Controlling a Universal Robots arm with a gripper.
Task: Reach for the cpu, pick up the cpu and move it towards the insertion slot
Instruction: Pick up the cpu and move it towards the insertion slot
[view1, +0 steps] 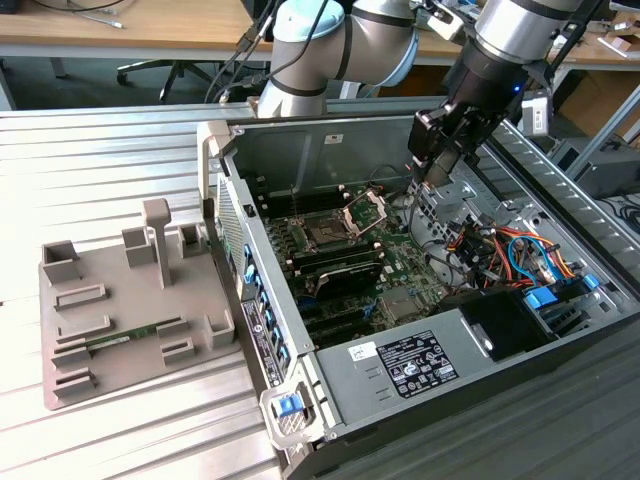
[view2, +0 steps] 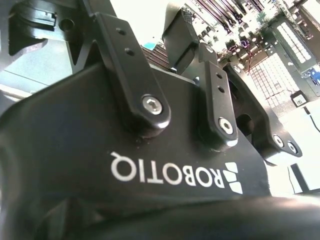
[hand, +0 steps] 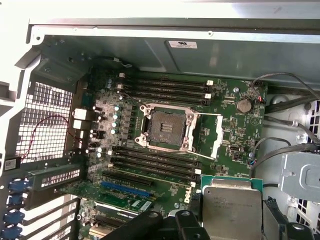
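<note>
While your arm hangs over the open computer case (view1: 420, 330) in the exterior view, the gripper (view1: 437, 178) sits above the case's far right part, right of the insertion slot (view1: 327, 232), whose silver frame (view1: 365, 211) stands tipped up. The case lies on a ribbed metal table (view1: 100, 170); a grey fixture tray (view1: 120, 300) rests to its left, and a wooden desk (view1: 120, 25) runs along the far side.

You see the gripper's black linkages (view2: 140, 90) close up in the second wrist view; whether they clamp anything I cannot tell there.

First wrist view: the cpu (hand: 231, 205), silvery top on a green edge, is held at the gripper, near and right of the dark square slot (hand: 167, 126) on the green motherboard (hand: 235, 130).
</note>
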